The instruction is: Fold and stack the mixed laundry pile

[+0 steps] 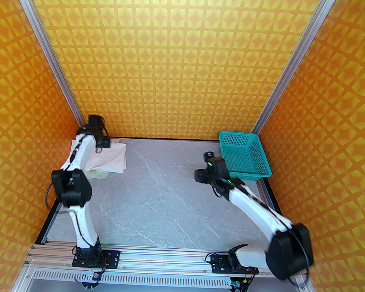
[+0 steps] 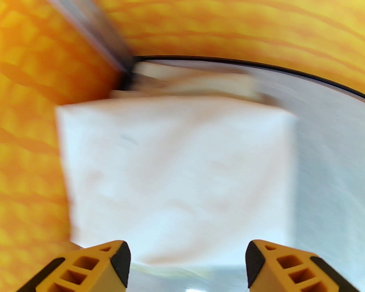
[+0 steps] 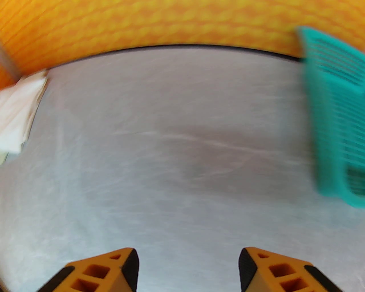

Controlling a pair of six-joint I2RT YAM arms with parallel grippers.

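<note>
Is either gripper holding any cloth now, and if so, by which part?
Nothing is held. The left gripper is open, with the folded white cloth lying ahead of it; the right gripper is open above the table.

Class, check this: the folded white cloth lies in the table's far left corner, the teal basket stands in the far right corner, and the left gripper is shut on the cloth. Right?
Not quite. The left gripper is open, fingers apart and gripping nothing, as the left wrist view shows. The folded white cloth and the teal basket are placed as stated.
</note>
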